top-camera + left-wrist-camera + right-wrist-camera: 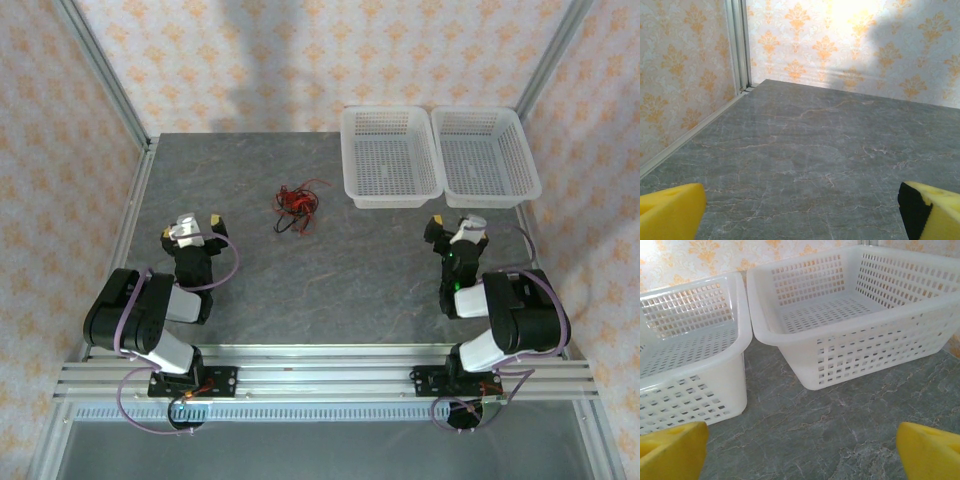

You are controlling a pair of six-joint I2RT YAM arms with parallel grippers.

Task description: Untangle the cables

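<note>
I see L gripper and R gripper both spread, empty; cables on table look clumped, prob. tangled.

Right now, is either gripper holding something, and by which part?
Nothing is held. The left gripper and right gripper are open and empty; the cables lie on the table.

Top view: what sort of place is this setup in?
Probably a lab test cell: a grey stone-look table boxed in by wallpapered panels in an aluminium frame, with two white baskets.
</note>
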